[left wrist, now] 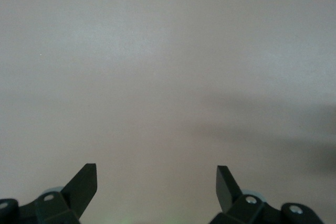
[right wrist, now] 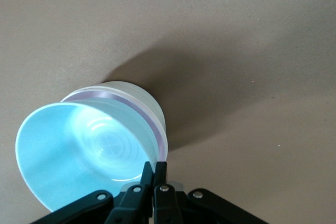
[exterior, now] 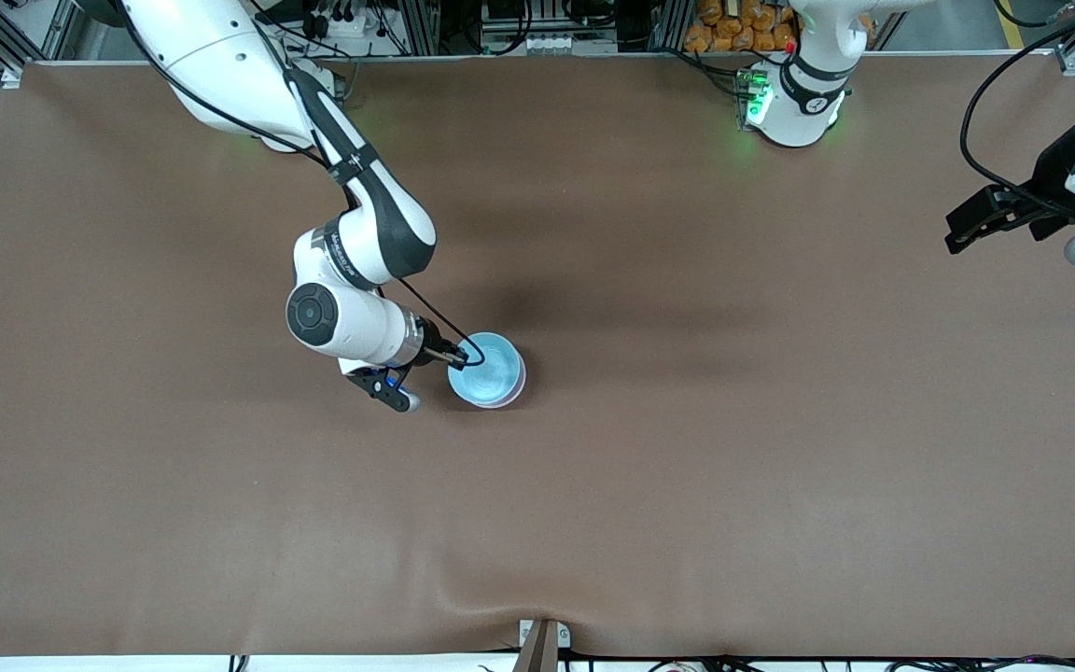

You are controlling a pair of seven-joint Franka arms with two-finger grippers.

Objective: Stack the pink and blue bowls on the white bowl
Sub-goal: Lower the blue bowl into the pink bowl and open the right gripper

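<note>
Though hidden from above, pink bowl (right wrist: pixel 157 129) rim beneath blue bowl (right wrist: pixel 84 153), white bowl (right wrist: pixel 142 98) undermost.

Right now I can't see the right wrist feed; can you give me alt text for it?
The right gripper has its jaws pinched shut on the rim of the blue bowl, which sits nested in the pink bowl, with the white bowl at the bottom. The stack rests on the brown table, casting a shadow.
</note>
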